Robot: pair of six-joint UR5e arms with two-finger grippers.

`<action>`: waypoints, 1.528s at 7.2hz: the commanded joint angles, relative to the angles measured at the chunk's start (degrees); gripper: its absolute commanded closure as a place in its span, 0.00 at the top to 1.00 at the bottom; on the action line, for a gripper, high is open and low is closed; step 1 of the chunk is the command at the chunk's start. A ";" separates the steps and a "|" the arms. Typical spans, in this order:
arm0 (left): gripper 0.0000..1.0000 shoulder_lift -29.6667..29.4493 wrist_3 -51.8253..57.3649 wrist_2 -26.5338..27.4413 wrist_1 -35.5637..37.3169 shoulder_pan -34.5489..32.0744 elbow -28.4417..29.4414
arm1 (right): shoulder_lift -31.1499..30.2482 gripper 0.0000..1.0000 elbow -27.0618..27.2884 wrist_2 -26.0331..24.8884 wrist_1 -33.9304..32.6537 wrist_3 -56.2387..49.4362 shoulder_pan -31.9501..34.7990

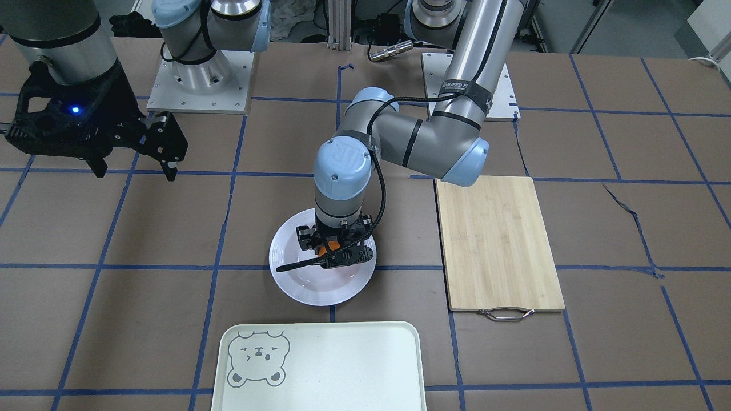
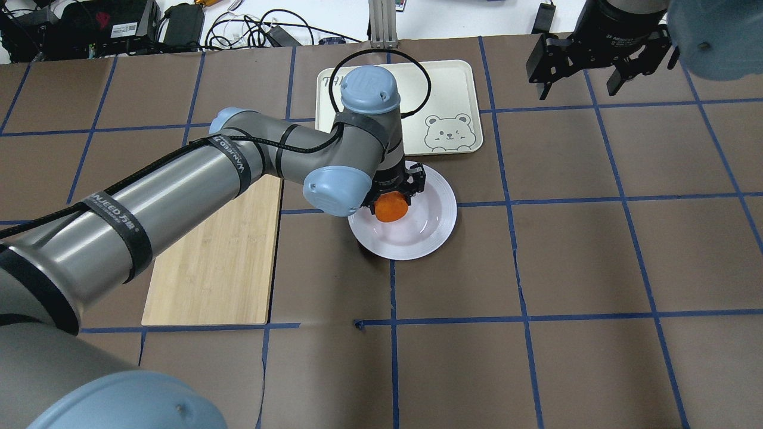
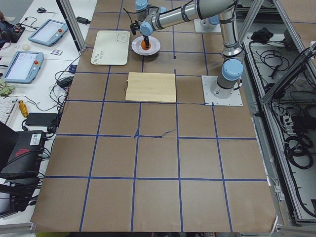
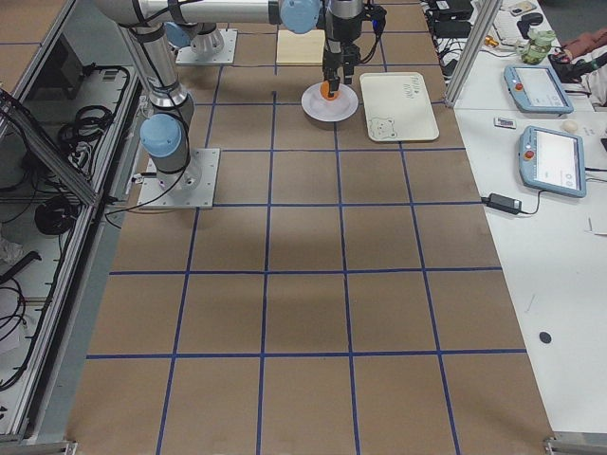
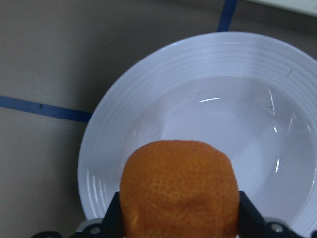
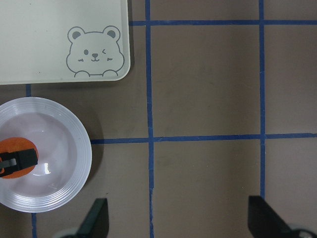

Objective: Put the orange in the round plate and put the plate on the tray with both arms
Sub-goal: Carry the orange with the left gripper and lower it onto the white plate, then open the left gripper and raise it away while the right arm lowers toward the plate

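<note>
**A:** What takes up the most room?

**B:** The brown surface (image 2: 536,268), gridded with blue tape. Next is the left arm (image 2: 179,185). It reaches in from the robot's left with its forearm nearly level, and the wrist bends straight down over the middle of the surface.

**A:** And the right arm (image 2: 620,24)?

**B:** It is raised over the far right part of the surface, wrist pointing down, well apart from everything else.

**A:** What lies flat?

**B:** A bamboo cutting board (image 2: 220,256) lies partly under the left forearm. The tray (image 2: 447,89) is pale cream-green with rounded corners and a grey bear face in one corner. Just beside that bear corner, with a narrow strip of surface between them, sits the round plate (image 2: 441,229). It is glossy white, with a ridged rim and a sunken centre that catches the light.

**A:** Where is the orange (image 5: 181,191)?

**B:** Over the plate's centre, toward the left arm's side. It is bright and dimpled, and spans roughly a third of the plate. I cannot tell whether it touches the plate.

**A:** What about the fingers?

**B:** The left fingers (image 5: 249,216) pinch the orange from both sides. The right fingers (image 6: 96,218) are spread wide over bare surface, with nothing between them.
</note>
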 commanded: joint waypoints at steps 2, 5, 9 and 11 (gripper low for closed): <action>1.00 -0.26 -0.40 0.18 1.71 -0.35 0.29 | 0.22 1.00 0.92 0.16 -0.44 0.02 -0.55; 1.00 7.53 7.63 0.18 -15.52 2.28 5.80 | 0.13 0.99 2.06 0.16 -0.97 0.02 -0.55; 1.00 20.28 20.51 0.62 -33.98 6.15 11.28 | 4.07 1.00 9.94 9.65 -15.31 3.96 -0.38; 1.00 25.74 20.52 0.62 -34.07 6.16 10.14 | 4.43 1.00 21.00 15.85 -28.31 5.11 -0.38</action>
